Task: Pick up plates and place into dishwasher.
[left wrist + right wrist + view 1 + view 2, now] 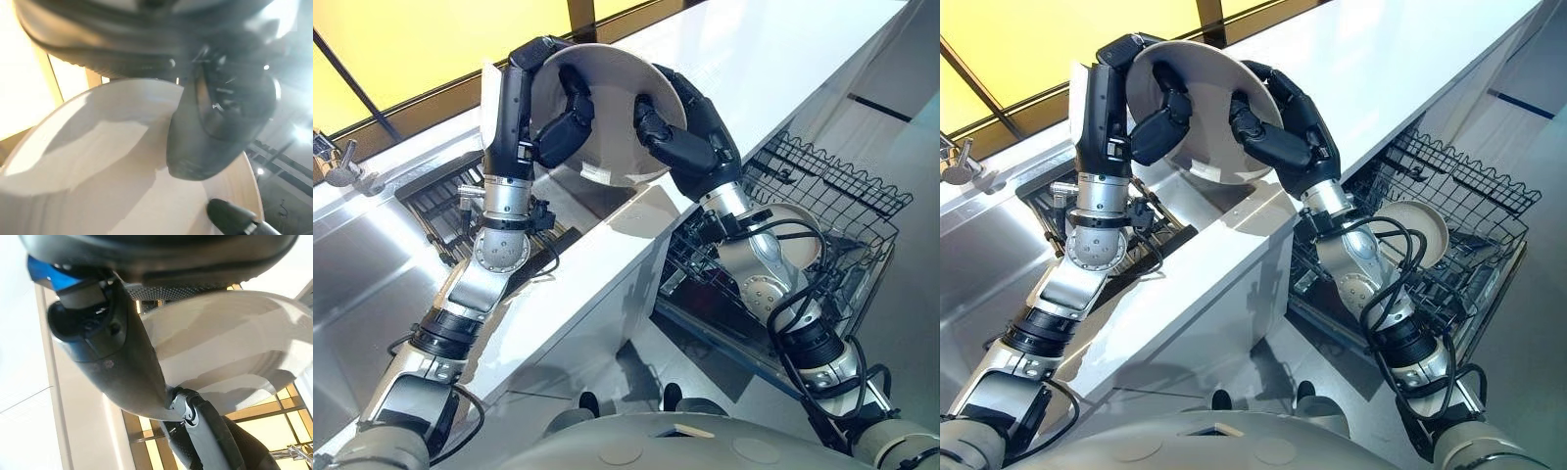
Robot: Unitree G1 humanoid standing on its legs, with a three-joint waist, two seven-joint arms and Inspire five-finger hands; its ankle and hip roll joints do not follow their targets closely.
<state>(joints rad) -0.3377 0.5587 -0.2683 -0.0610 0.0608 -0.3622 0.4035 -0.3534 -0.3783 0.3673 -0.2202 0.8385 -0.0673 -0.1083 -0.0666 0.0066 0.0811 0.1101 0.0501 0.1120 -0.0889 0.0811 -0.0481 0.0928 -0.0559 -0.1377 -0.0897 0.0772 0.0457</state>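
Observation:
A round white plate (612, 103) is held up on edge above the white counter, between my two hands. My left hand (558, 125) grips its left rim, thumb on the face and fingers curled behind. My right hand (677, 132) grips the right rim the same way. In the left wrist view the plate (98, 171) lies under the thumb (215, 122). In the right wrist view its rim (220, 342) passes behind the thumb (117, 357). The dishwasher's wire rack (847, 186) stands pulled out to the lower right, below my right arm.
Another white dish (1422, 227) stands in the dishwasher rack. The long white counter (754, 59) runs between the rack and a steel sink area on the left, which holds a dark drying rack (435, 196) and a tap (337, 162).

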